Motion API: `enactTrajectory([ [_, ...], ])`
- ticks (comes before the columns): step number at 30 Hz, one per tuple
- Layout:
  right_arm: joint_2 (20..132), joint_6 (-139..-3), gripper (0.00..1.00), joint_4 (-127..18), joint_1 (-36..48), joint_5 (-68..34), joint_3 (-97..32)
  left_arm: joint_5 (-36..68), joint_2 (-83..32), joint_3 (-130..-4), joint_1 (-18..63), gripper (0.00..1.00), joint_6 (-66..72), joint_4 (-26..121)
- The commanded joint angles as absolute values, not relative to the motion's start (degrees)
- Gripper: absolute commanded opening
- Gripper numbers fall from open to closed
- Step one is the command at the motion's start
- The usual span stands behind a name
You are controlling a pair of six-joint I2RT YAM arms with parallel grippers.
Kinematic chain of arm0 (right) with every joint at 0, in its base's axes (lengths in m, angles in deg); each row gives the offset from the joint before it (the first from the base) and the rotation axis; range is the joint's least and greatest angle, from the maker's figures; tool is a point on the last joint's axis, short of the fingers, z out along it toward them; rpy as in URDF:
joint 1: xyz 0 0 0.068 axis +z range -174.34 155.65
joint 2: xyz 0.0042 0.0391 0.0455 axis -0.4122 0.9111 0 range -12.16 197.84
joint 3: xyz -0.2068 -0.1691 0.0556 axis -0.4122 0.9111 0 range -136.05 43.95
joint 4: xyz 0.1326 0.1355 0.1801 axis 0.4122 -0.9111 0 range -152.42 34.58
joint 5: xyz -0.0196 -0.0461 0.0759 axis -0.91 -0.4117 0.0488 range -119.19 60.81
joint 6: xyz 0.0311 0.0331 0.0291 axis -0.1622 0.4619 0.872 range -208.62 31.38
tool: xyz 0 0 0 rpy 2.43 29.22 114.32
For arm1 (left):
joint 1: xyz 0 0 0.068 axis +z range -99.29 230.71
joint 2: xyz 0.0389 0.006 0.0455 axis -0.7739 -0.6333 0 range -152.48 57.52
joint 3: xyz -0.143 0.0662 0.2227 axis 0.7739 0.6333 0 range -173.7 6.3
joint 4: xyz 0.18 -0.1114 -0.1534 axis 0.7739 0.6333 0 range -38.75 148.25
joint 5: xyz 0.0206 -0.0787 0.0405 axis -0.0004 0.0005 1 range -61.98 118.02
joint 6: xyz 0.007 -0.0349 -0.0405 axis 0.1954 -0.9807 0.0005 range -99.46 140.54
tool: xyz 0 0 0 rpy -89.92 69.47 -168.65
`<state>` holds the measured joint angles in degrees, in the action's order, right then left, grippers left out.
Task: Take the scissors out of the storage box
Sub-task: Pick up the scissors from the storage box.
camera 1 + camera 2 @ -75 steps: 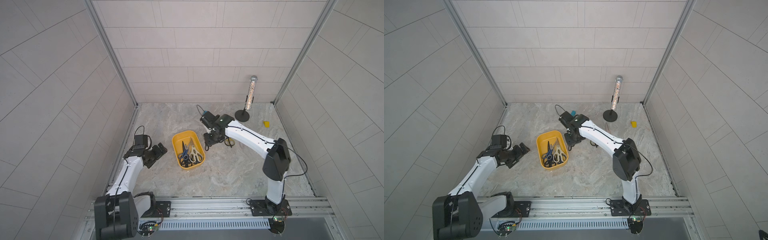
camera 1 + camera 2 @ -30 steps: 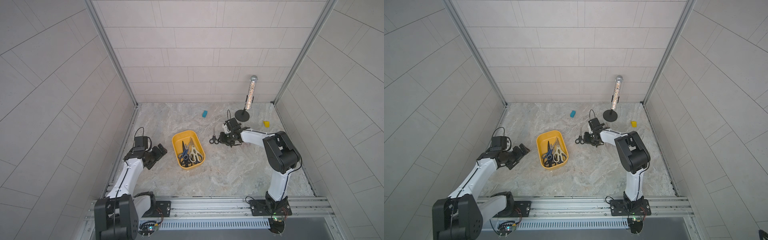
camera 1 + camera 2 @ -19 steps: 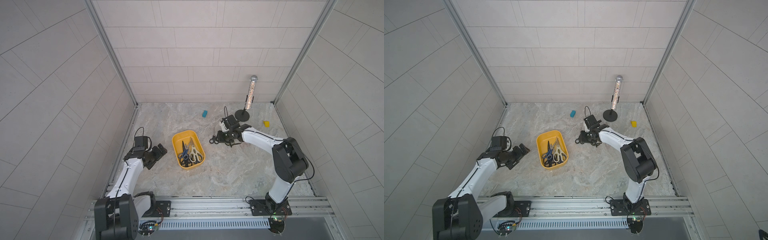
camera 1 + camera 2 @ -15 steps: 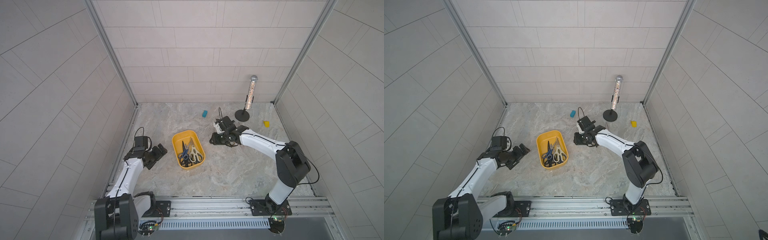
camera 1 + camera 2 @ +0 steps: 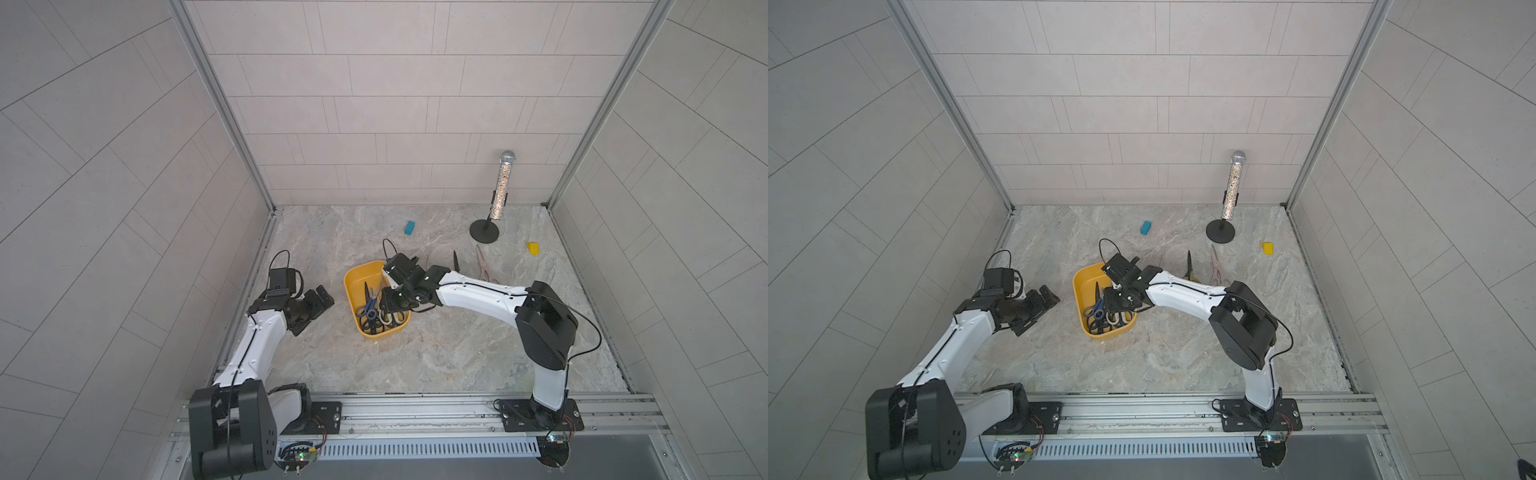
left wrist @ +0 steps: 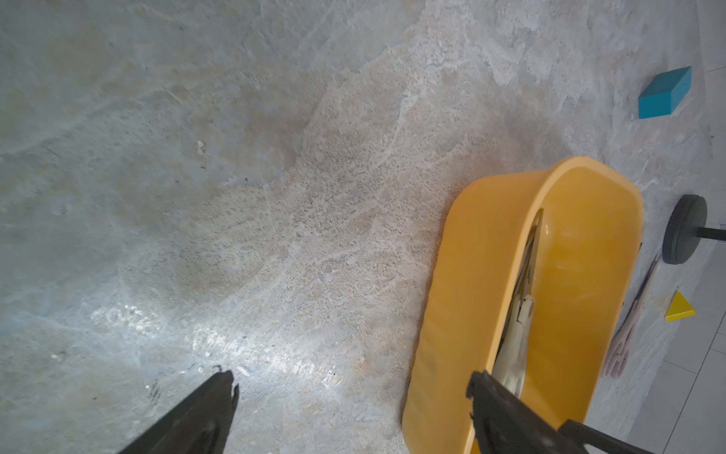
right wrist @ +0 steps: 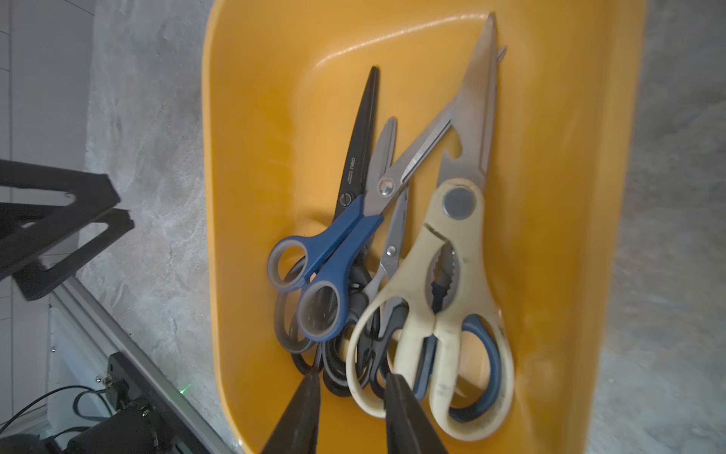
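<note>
**Right wrist view, looking down into the box [image 7: 255, 118].** The one piece of writing you can read is a small pale mark on the blade of the black pair [image 7: 363, 129]. It appears to say "deli". Against it lie the blue pair [image 7: 338, 239] and the cream pair [image 7: 444, 275], heaped with other pairs, handles toward the right gripper [image 7: 352, 379]. Your right gripper hangs over those handles. Its fingers [image 7: 302, 412] stand a little apart, dark handle loops show in the gap, and nothing you can see is pinched.

**Top views.** In both top views the scissors [image 5: 376, 316] in the box lie toward its near end, and the right gripper is over the box's right side. On the table [image 5: 415, 353], right of the box, a dark-bladed pair [image 5: 456, 262] and a pink pair [image 5: 482, 262] lie with blades toward the back wall — their handles partly hidden by the right arm.

**Left gripper [image 5: 318, 301].** It sits left of the box and apart from it, with its fingers [image 6: 204, 412] spread wide around nothing.

**Change.** A second ago your right gripper was low over the table, well right of the box, beside a pair lying there. Half a second ago it was on its way back, and now it is over the box. The left arm and the box have not moved — the heap looks the same.
</note>
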<state>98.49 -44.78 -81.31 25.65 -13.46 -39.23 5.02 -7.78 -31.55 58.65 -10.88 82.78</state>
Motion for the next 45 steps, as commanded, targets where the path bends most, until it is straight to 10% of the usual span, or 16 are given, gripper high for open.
enactTrajectory([
  [1,100.83,-41.94,0.32,-85.07,26.62,-16.85,-42.19,5.74,-7.08,-32.28,58.44,1.00,-9.78,83.81],
  [45,112.65,-36.78,0.20,-91.90,27.77,-19.75,-51.94,6.36,-5.32,-32.10,57.79,1.00,-9.68,83.75],
])
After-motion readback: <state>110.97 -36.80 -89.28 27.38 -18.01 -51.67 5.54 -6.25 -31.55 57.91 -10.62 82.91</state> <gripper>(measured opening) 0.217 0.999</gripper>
